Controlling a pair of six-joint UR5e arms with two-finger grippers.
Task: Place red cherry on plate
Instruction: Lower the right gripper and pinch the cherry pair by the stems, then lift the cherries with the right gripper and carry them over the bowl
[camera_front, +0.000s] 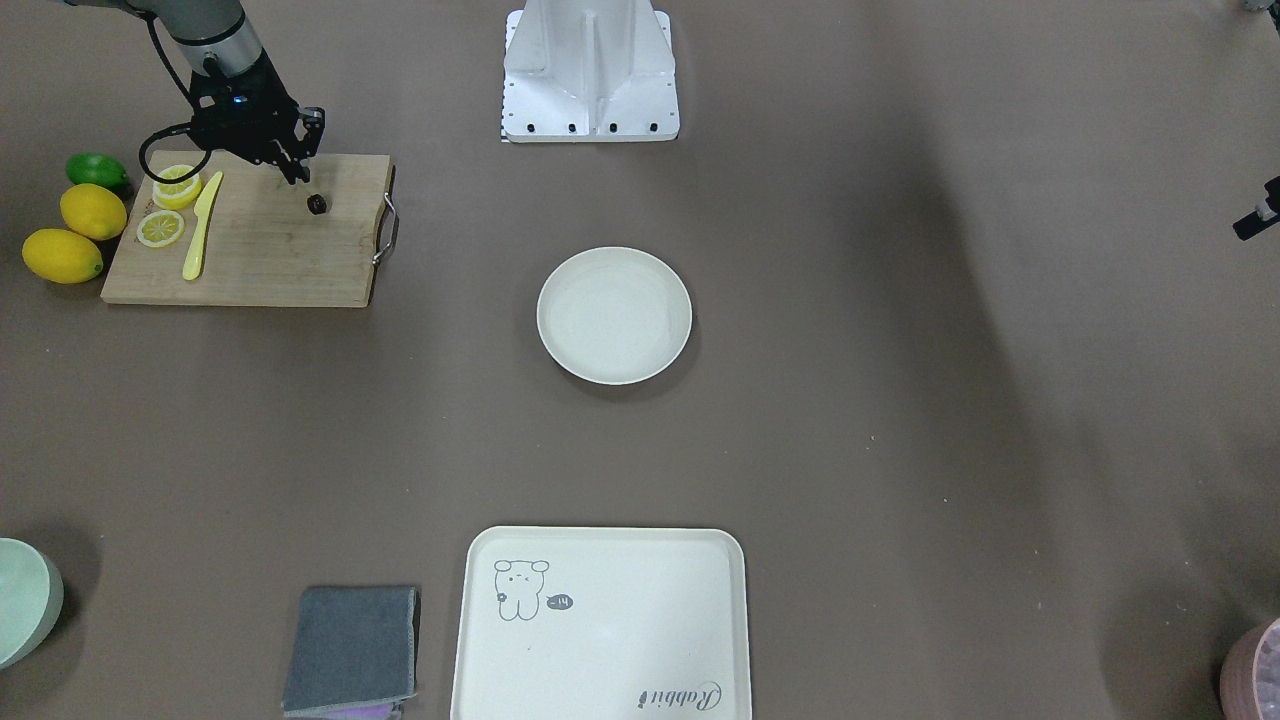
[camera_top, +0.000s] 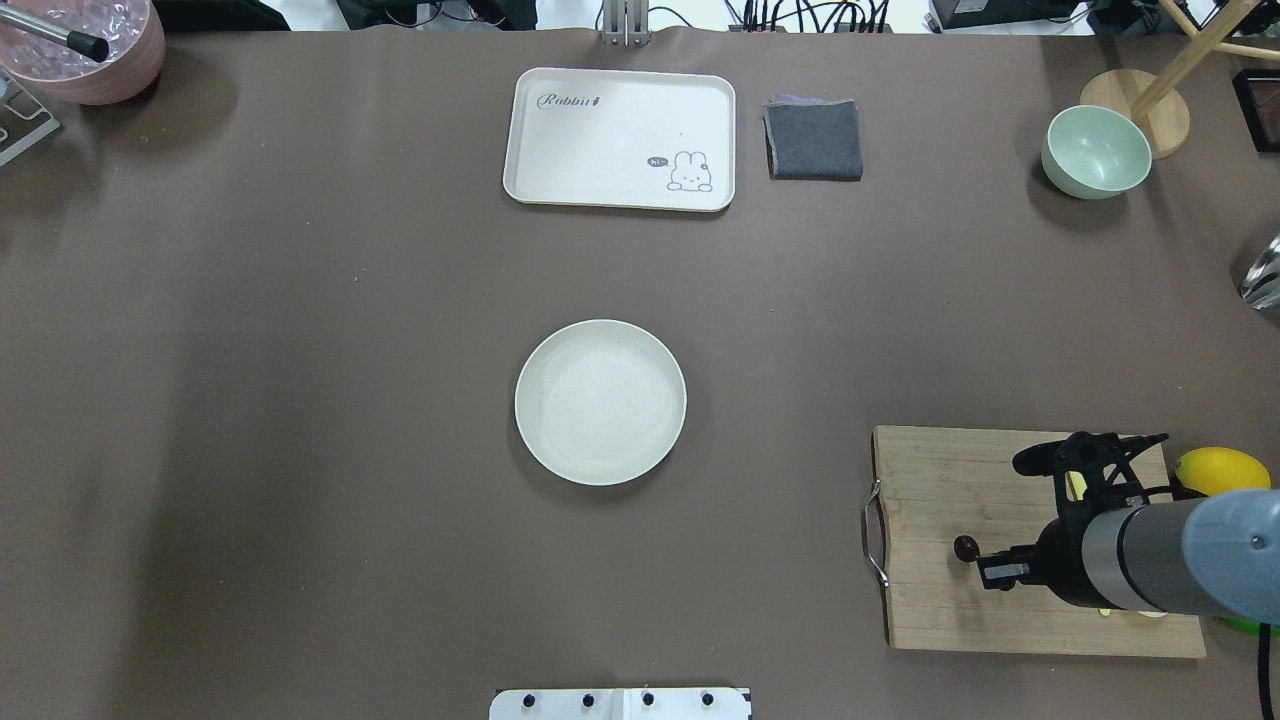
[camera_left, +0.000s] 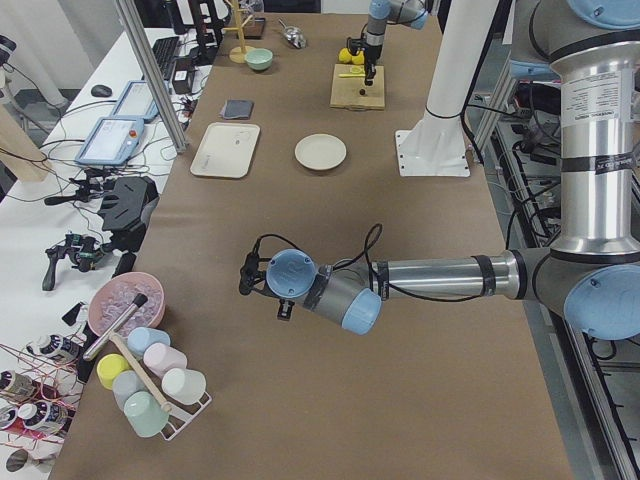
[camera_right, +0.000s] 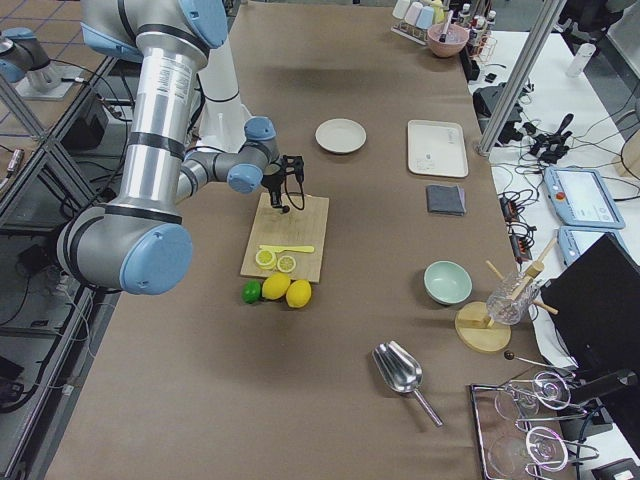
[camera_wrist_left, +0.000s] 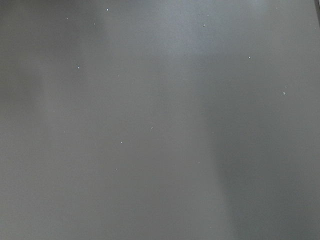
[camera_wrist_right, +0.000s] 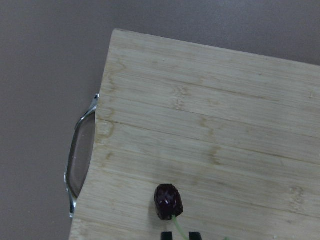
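One red cherry (camera_front: 317, 204) on cutting board (camera_front: 260, 262) toward handle (camera_front: 388, 229), right pincer (camera_front: 298, 178) beside, grip unclear, plate (camera_front: 614, 316) well apart

A: Where can we pass?
B: Over the open table (camera_top: 780, 400) between cutting board (camera_top: 1000, 490) and plate (camera_top: 600, 402).
A: Obstacles?
B: We note the board's metal handle (camera_top: 873, 530) facing the plate; knife (camera_front: 202, 225) and lemon slices (camera_front: 162, 228) crowd its other end.

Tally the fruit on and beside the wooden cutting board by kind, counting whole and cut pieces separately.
Whole yellow lemons: 2
Whole green lime: 1
Cut yellow lemon pieces: 2
Small dark maroon cherry: 1 visible
Total: 6
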